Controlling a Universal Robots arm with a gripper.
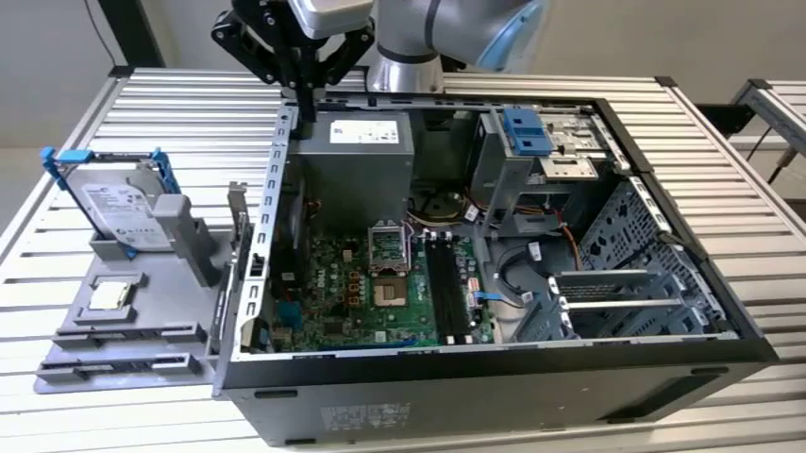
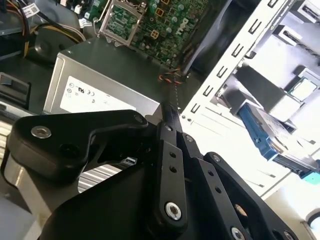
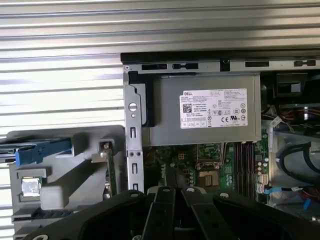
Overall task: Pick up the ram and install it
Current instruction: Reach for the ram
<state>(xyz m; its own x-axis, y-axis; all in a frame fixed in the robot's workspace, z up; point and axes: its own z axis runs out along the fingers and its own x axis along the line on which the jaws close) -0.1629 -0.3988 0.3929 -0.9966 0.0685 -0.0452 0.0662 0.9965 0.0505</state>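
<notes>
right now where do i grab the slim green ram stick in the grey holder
Probably the upper long edge of the slim green ram stick, with the tool pinching its flat faces from above: it stands on edge in the grey holder.

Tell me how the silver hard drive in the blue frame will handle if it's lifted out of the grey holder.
The boxy silver hard drive in its blue plastic frame looks like rigid metal, so it is probably stiff and heavy for its size. It stands on edge in the grey holder, so a sideways push might tip it.
</notes>
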